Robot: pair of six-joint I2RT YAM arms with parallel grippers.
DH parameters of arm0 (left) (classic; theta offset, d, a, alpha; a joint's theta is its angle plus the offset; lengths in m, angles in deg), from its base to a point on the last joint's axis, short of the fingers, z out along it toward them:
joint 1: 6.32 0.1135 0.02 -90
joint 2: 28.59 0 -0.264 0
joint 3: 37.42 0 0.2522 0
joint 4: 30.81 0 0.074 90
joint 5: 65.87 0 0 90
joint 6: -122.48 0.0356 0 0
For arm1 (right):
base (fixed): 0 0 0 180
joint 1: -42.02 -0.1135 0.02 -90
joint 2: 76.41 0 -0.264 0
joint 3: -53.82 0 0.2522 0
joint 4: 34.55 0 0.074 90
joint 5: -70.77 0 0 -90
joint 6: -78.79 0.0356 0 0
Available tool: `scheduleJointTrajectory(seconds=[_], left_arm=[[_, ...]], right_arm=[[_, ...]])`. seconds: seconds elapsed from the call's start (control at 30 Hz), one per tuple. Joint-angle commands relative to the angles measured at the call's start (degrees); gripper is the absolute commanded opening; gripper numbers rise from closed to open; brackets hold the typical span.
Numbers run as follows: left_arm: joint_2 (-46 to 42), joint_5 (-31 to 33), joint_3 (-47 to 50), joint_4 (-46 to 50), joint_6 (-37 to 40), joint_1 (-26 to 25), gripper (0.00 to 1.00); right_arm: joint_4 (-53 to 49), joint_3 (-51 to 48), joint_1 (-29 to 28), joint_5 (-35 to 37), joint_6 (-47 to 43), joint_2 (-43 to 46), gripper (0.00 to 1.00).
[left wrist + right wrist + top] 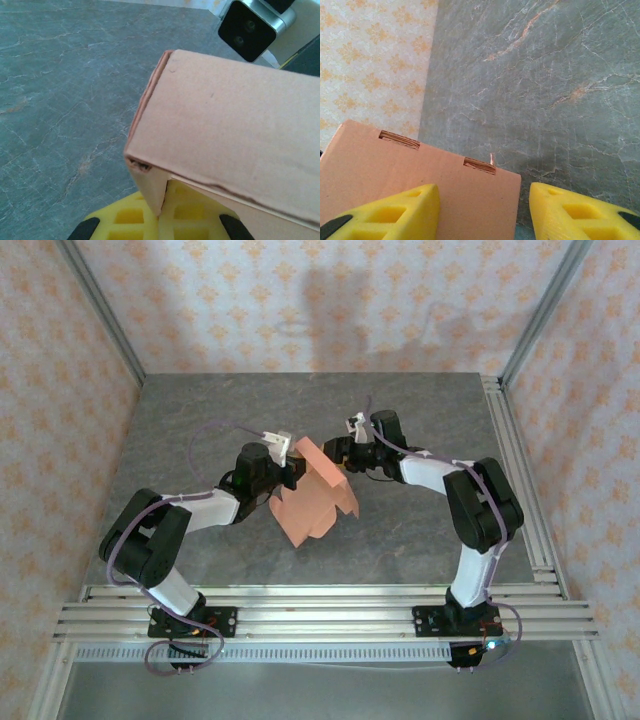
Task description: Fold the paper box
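Observation:
The paper box (pixel 312 498) is salmon-orange card, partly folded, held tilted above the middle of the table between both arms. In the left wrist view a folded panel of the paper box (pixel 225 130) spreads across the right, with a narrow flap running down into my left gripper (pixel 162 210), whose yellow fingers are shut on it. My left gripper (pixel 284 475) sits at the box's left side. My right gripper (pixel 340 455) is at its upper right. There a slotted panel of the paper box (pixel 420 180) lies between the open jaws of my right gripper (pixel 484 192), and the right finger (pixel 570 212) stands clear of the card.
The grey marbled table (pixel 200 420) is bare around the box. Patterned walls (pixel 320 300) close in the back and sides. Aluminium rails run along the near edge (pixel 320 610) and the right side (pixel 520 470). The right arm's wrist camera (pixel 247 27) hangs close above the box.

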Motion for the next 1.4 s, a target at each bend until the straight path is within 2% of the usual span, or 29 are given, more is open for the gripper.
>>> scheduleJointTrajectory(seconds=[0.0, 0.13, 0.2, 0.37, 0.5, 0.6, 0.77, 0.93, 1.1, 1.37], left_arm=[[0.2, 1.1, -2.2, -4.1, -2.0, -0.3, 0.11], [0.0, 0.6, -2.1, -4.3, -2.2, -0.3, 0.11], [0.0, 0.4, -2.3, -3.7, -2.2, -0.2, 0.00], [1.1, 0.2, -1.9, -4.6, -4.2, 0.9, 0.00], [3.0, -2.9, -1.9, -7.9, -9.1, 2.8, 0.00], [3.8, -2.9, -1.9, -9.7, -13.6, 3.9, 0.00], [1.8, 3.3, -4.4, -3.3, -24.9, 4.4, 0.00], [0.9, 3.6, -4.5, -4.9, -32.0, 4.4, 0.00], [1.0, 2.4, -5.1, -6.8, -35.6, 4.4, 0.00], [0.5, 1.7, -4.6, -8.4, -34.5, 4.4, 0.00]], right_arm=[[3.0, -0.5, -2.9, -4.1, 0.9, -0.8, 0.51], [2.4, -0.4, -2.9, -4.0, 0.4, -0.2, 0.51], [0.7, -0.4, -2.6, -2.5, -0.8, 0.4, 0.52], [-0.1, -2.0, 0.1, 4.4, -0.3, 3.2, 0.57], [-0.8, -5.0, 4.1, 11.2, 0.9, 7.1, 0.66], [-1.3, -8.7, 8.8, 15.2, 1.1, 11.2, 0.70], [-1.4, -14.0, 13.5, 18.7, 2.3, 18.1, 0.70], [9.7, -20.5, 13.7, 16.1, 6.1, 24.6, 0.69], [23.6, -23.1, 11.3, 11.4, 13.2, 25.6, 0.68], [27.9, -20.3, 6.5, 8.1, 17.2, 25.0, 0.67]])
